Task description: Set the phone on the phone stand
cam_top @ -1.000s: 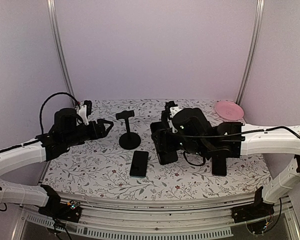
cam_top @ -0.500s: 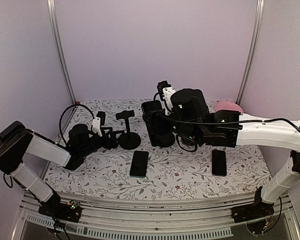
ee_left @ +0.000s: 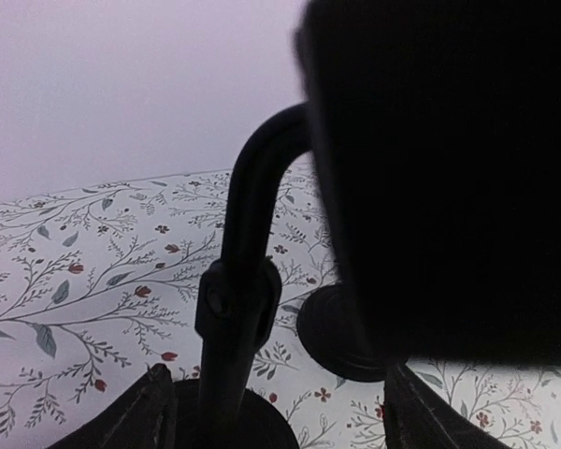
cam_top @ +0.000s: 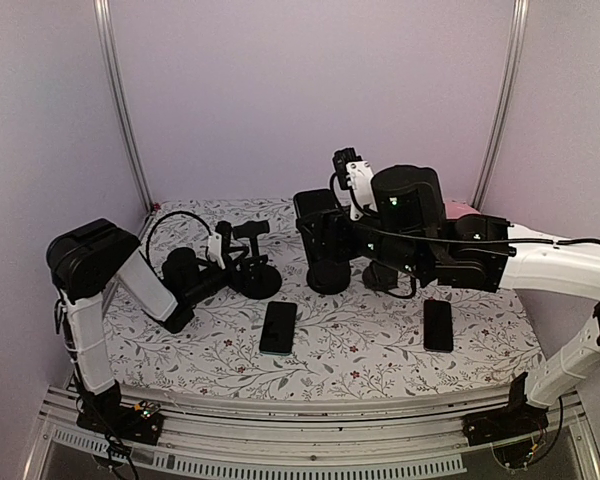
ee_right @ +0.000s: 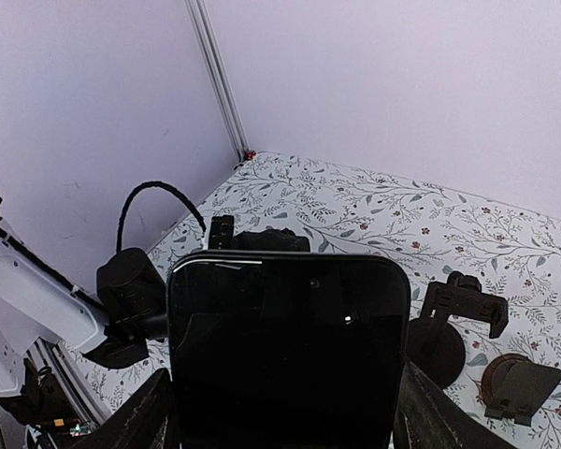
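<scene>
The black phone stand (cam_top: 256,262) stands left of centre, a thin post on a round base. My left gripper (cam_top: 235,262) is low beside it, open, with the post (ee_left: 234,309) between its spread fingertips (ee_left: 157,412). The stand's dark head (ee_left: 439,178) fills the upper right of the left wrist view. My right gripper (cam_top: 325,245) is shut on a black phone (cam_top: 317,218) and holds it upright above the table, right of the stand. In the right wrist view the phone (ee_right: 288,346) hides most of the stand behind it.
Two more black phones lie flat, one at centre front (cam_top: 278,327) and one at right front (cam_top: 437,325). Two other small black stands (ee_right: 453,327) (ee_right: 516,388) sit under my right arm. A pink plate (cam_top: 467,210) shows at the back right.
My left arm folded and brought its gripper rightward around the stand's post. My right gripper lifted the phone up and back.
</scene>
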`<state>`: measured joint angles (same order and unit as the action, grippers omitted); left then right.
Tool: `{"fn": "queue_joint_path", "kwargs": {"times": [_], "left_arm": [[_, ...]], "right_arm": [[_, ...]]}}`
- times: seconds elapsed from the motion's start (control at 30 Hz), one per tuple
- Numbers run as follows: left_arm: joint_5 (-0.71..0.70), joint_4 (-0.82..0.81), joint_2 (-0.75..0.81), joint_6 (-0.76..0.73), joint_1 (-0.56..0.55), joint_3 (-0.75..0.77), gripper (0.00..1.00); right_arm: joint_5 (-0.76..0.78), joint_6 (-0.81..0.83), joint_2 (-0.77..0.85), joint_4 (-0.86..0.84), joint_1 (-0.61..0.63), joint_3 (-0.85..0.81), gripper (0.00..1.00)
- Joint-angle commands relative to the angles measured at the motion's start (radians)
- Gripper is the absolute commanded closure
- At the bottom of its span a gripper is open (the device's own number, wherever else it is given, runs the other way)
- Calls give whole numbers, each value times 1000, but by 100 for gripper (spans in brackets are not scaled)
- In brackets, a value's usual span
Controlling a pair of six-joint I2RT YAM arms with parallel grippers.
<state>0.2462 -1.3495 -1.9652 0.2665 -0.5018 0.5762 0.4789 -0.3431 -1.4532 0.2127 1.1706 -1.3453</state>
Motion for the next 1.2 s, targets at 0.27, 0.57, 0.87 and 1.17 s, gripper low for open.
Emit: {"fn": "queue_joint_path", "kwargs": {"times": [0.27,0.57,0.87,1.17], "left_arm": [[148,121,-124,78,42,186,35],[123,46,-115,69,29,132,64],[113,-2,-63,31,-14,36,95],[-121,17,53,-108,-95,-133,99]], "right_arm": [[-16,-3,74,-45,-1,47,64],[-9,2,59,-44,-2,52,64],[-21,30,-9,-105,-2,28,64],[-42,54,-90,-192,6,2,64]]}}
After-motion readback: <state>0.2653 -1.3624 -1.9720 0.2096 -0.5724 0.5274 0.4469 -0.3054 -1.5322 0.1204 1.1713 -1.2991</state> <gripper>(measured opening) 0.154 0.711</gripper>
